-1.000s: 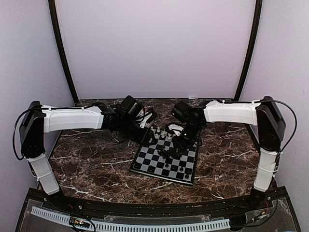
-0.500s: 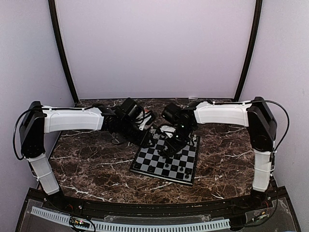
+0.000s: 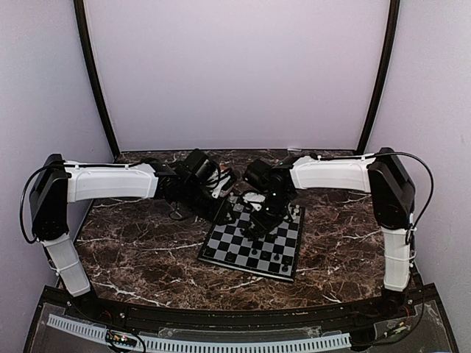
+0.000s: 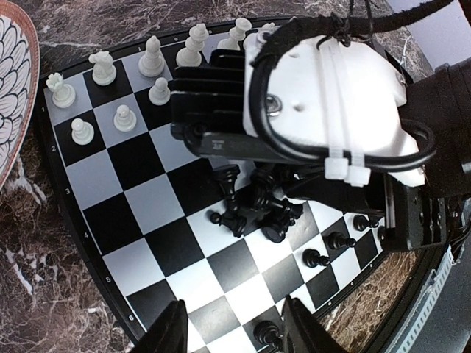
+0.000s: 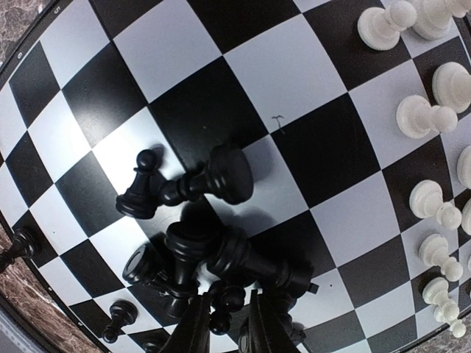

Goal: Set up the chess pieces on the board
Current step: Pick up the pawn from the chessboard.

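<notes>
R gripper [image 5: 227, 327] is set narrow over heaped black pieces [image 5: 188, 250] on board [image 5: 294, 66] — grip can't be told; L gripper [image 4: 234, 331] is held wide, empty — prob. waiting.

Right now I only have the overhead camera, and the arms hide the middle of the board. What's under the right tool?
Observer: A heap of black pieces, most lying on their sides, mid-board.
Operator: Is it holding one?
Observer: I can't tell. The right tool sits at the heap's edge, its fingers close together.
Operator: And the white ones?
Observer: The white pieces stand upright in two rows along one edge.
</notes>
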